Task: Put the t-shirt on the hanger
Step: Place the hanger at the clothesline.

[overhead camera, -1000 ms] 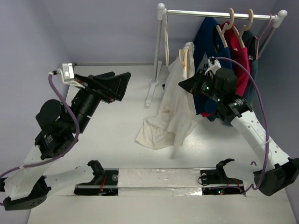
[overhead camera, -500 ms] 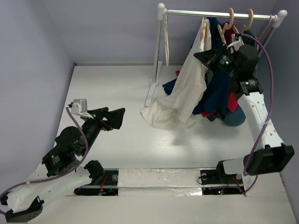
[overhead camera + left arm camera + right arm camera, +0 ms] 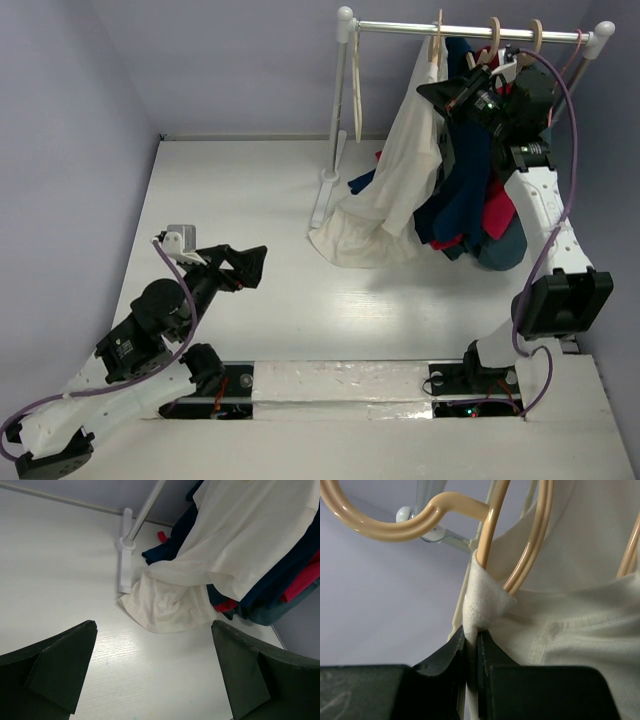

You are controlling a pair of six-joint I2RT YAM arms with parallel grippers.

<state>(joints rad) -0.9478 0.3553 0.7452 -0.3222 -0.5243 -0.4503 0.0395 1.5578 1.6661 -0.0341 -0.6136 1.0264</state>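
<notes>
The cream-white t-shirt (image 3: 400, 170) hangs from the tan wooden hanger (image 3: 437, 48), whose hook is up at the rack's rail (image 3: 400, 27). Its hem pools on the table (image 3: 365, 245). My right gripper (image 3: 432, 92) is shut on the t-shirt's collar just below the hanger's neck. In the right wrist view the folded collar (image 3: 479, 600) is pinched in the right gripper (image 3: 472, 637) beside the hanger (image 3: 490, 535). Well above the table at the near left, my left gripper (image 3: 250, 265) is open and holds nothing. The left gripper (image 3: 155, 667) faces the t-shirt (image 3: 240, 545) from a distance.
A navy shirt (image 3: 465, 190) and a red shirt (image 3: 503, 215) hang behind the t-shirt on other wooden hangers (image 3: 495, 45). A thin pinkish wire hanger (image 3: 572, 60) is at the rail's right end. The rack's white post (image 3: 340, 100) and foot (image 3: 125, 565) stand left of the clothes.
My right gripper has raised the t-shirt and hanger from mid-height up to the rail. The left arm has drawn back toward the near left and dropped lower, still open.
</notes>
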